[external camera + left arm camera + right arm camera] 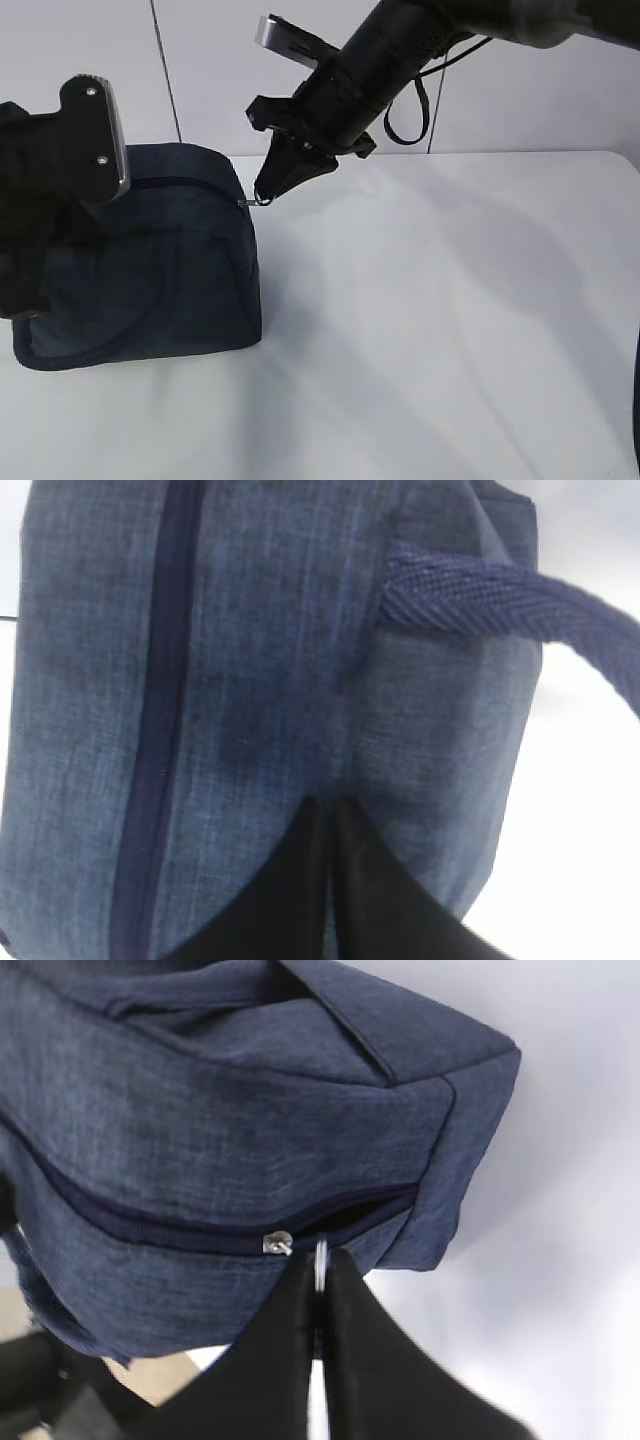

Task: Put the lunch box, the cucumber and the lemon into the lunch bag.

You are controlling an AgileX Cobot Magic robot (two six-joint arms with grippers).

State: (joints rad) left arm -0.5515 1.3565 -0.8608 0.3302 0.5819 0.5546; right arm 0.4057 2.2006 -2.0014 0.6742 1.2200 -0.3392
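The right hand [318,1305] has its fingers pressed together on the metal ring pull [320,1258] at the near end of the lunch bag [160,290], which stands on the left part of the white bench [450,330]. The left hand [328,880] is closed too, its tips pressed into the bag's fabric top beside the zipper [160,730]; whether it pinches any cloth cannot be told. The likeliest trouble is the thin ring slipping out from between the fingers if the pull is angled off the line of the zipper, or the soft bag dragging or tipping across the bench should the left hand's hold prove weak. The bag is boxy, dark navy-grey cloth with a woven handle [500,605], its zipper showing a short gap near the slider. No lunch box, cucumber or lemon is visible.
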